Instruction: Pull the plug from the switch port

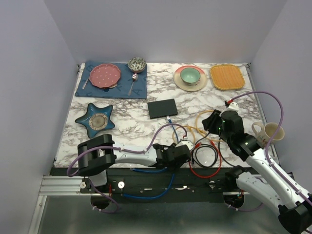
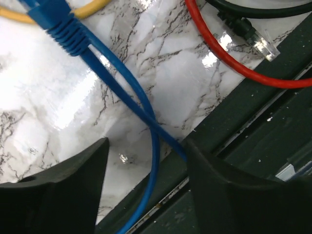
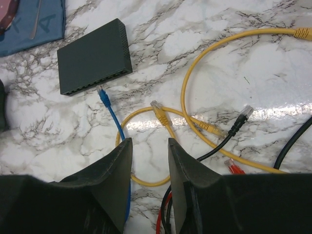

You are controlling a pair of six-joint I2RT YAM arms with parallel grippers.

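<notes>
Locate the switch (image 3: 95, 56) lying flat near the middle of the marble table (image 1: 131, 124), with its socket row facing the arms. The blue plug (image 3: 102, 92) lies at that socket edge, its clear tip pointing into the row. You cannot tell from either view whether it is seated.

The blue cable (image 2: 141, 97) runs from the plug toward the near table edge and passes between the fingers (image 2: 73, 190) of the left gripper (image 2: 146, 146). These jaws stand apart around the cable (it meets one finger and is clear of the other).

The right gripper (image 3: 149, 144) hovers above the loose yellow cable (image 3: 187, 87) and black cable (image 3: 214, 151), apart from the switch. Its jaws are apart, with nothing between them.
</notes>
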